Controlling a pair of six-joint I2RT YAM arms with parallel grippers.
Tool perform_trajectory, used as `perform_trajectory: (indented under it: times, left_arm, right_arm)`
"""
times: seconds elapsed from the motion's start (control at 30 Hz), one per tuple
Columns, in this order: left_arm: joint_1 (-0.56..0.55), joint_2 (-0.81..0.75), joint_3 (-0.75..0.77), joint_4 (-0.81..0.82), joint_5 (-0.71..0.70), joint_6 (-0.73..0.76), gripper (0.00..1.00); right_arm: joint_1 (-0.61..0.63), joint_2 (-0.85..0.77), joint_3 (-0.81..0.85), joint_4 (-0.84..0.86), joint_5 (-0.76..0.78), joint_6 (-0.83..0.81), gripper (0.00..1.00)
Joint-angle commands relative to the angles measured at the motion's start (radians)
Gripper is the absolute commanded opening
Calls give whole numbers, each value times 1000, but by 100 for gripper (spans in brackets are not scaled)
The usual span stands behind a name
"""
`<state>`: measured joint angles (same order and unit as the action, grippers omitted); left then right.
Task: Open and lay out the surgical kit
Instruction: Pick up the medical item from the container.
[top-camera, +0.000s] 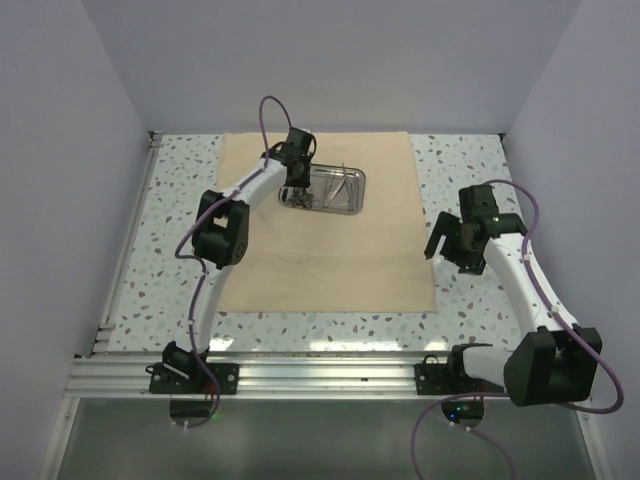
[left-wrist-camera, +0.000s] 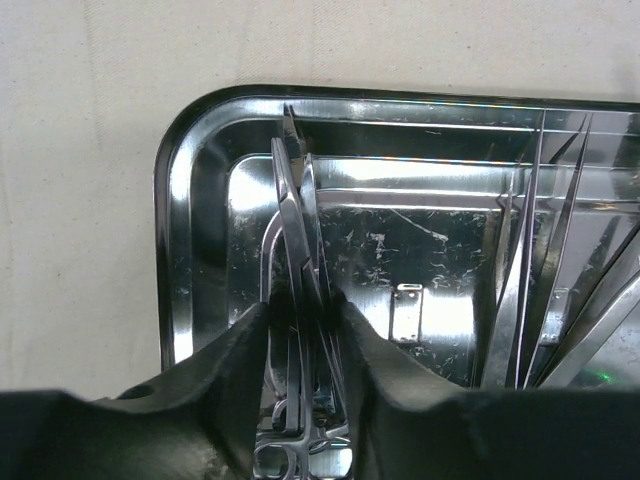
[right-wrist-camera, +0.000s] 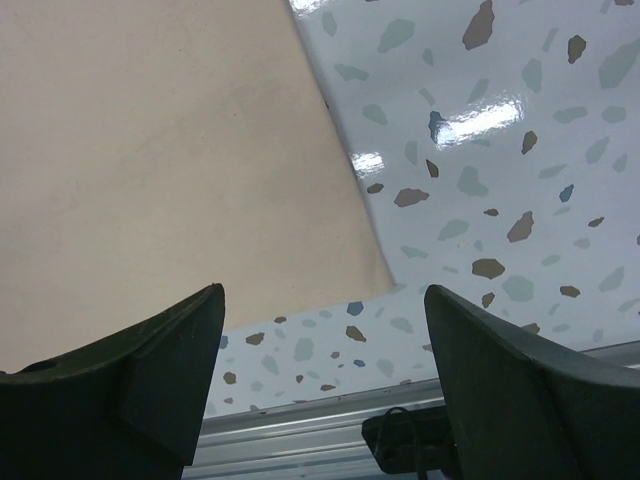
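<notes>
The beige cloth wrap (top-camera: 320, 225) lies spread flat on the table. The shiny steel tray (top-camera: 352, 205) sits on its far middle, and shows close up in the left wrist view (left-wrist-camera: 190, 200). My left gripper (top-camera: 297, 190) is down in the tray's left end, closing on a bundle of scissor-like instruments (left-wrist-camera: 296, 215) whose tips point toward the tray's far rim. Thin tweezers and other instruments (left-wrist-camera: 530, 270) lie at the tray's right. My right gripper (top-camera: 447, 242) is open and empty above the cloth's right edge (right-wrist-camera: 340, 170).
The speckled tabletop (top-camera: 470, 160) surrounds the cloth. A metal rail (top-camera: 320, 375) runs along the near edge, with both arm bases on it. White walls enclose the left, far and right sides.
</notes>
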<state>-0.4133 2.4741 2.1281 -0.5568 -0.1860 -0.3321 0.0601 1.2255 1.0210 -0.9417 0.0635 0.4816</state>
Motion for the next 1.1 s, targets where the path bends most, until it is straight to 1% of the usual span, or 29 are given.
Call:
perform_trajectory:
  times: [0.0, 0.1, 0.17, 0.3, 0.4, 0.5, 0.67, 0.87, 0.93, 1.0, 1.03, 1.07]
  left_arm:
    - [5, 9, -7, 37, 6, -1, 35]
    - [5, 14, -7, 37, 6, 2, 27]
    - [7, 20, -7, 35, 6, 4, 25]
    - [7, 28, -7, 31, 6, 5, 15]
    - [5, 20, 6, 20, 5, 8, 13]
    - [7, 0, 50, 2, -4, 16, 12]
    - [7, -40, 131, -18, -6, 25, 13]
    - [7, -102, 148, -25, 2, 28, 15]
    - [7, -121, 145, -35, 2, 27, 13]
    - [5, -154, 133, -63, -9, 22, 7]
    - [7, -173, 92, -72, -15, 19, 5]
    - [7, -225, 55, -75, -21, 15, 0]
  right_arm:
    - [1, 6, -9, 26, 22, -3, 84]
    - [1, 9, -15, 30, 22, -3, 84]
    - [0, 8, -19, 34, 22, 0, 84]
    - [0, 5, -29, 35, 25, 2, 84]
    - [1, -3, -36, 35, 27, 5, 84]
    - [1, -11, -45, 37, 24, 8, 84]
    - [3, -11, -53, 46, 16, 12, 84]
    - [0, -23, -52, 43, 12, 15, 84]
    - [1, -31, -52, 38, 9, 14, 84]
    - [0, -41, -52, 35, 10, 12, 84]
    - [1, -44, -52, 32, 6, 9, 84]
    - [1, -47, -52, 27, 6, 9, 84]
